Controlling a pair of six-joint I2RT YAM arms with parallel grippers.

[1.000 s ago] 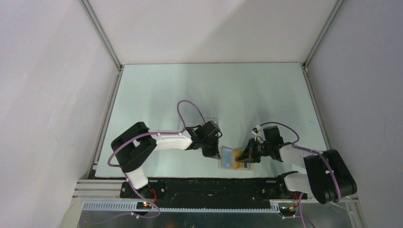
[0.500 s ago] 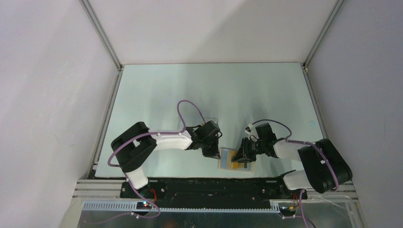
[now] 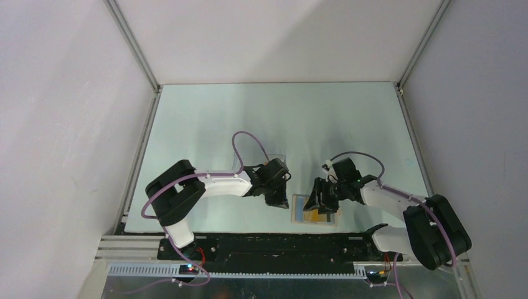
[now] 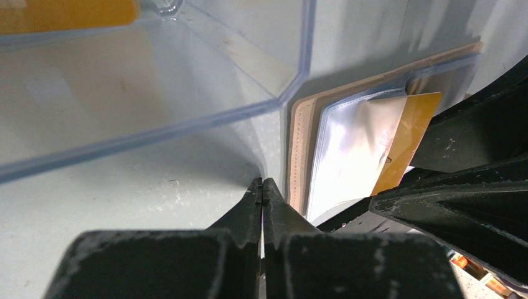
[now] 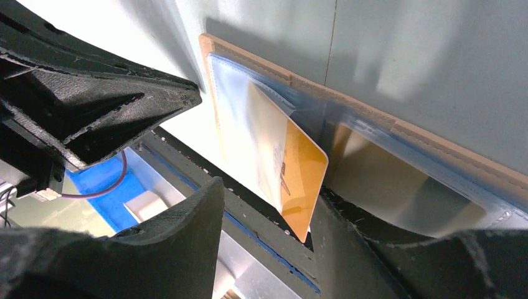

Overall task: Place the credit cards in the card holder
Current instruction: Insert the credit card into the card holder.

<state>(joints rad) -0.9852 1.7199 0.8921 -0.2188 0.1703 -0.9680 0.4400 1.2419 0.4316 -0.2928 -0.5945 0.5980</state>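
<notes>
Left pincer [image 4: 262, 190]: pressed together on nothing, pointing down at the pale green bench [image 3: 249, 118], just beside the wallet's stitched edge.
Right pincer [image 5: 268, 196]: standing spread, its fingers flanking the card's free end; whether either finger is touching the card is hard to tell.
Tan bifold wallet with clear sleeves [image 4: 300, 149]: lying open and flat near the bench's front edge, between the two pincers.
Thin orange-yellow rectangular card [image 5: 299, 174]: sitting partway inside a clear sleeve, one corner sticking out.
Clear plastic rectangular box [image 4: 187, 93]: standing just beside the wallet, showing another orange card [image 4: 62, 14] through its wall.
</notes>
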